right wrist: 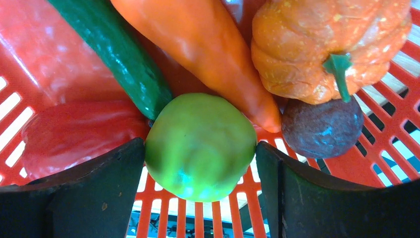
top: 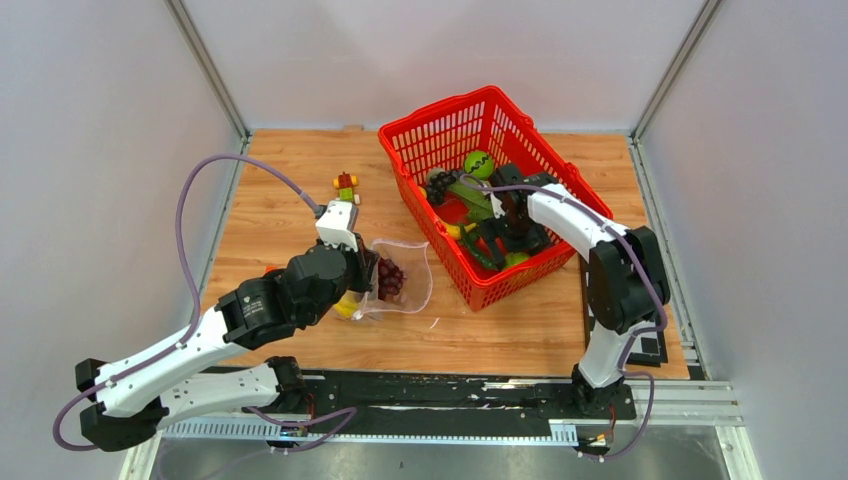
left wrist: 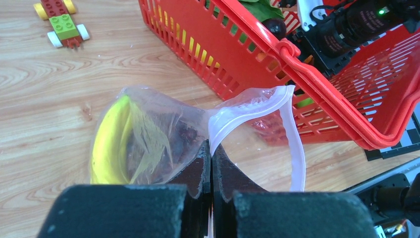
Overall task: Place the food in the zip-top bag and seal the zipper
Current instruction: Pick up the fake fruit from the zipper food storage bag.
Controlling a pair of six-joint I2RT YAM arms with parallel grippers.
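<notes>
Top: bag (top: 415, 285) on table (top: 290, 210), between my left gripper (top: 365, 275) and basket (top: 440, 125); bare board on the near side. Right gripper (top: 497, 243) is down in the basket, tips hidden.
Left wrist: jaws pinched tight on bag rim. Zipper (left wrist: 292, 144) gapes, close to basket wall. Banana (left wrist: 106, 144) inside.
Right wrist: jaws wide, flanking lime (right wrist: 200, 146); squeeze unclear. Carrot (right wrist: 208, 49) and cucumber (right wrist: 119, 59) crowd behind.

Overhead looks down; close wrist views share the basket (left wrist: 317, 85).
</notes>
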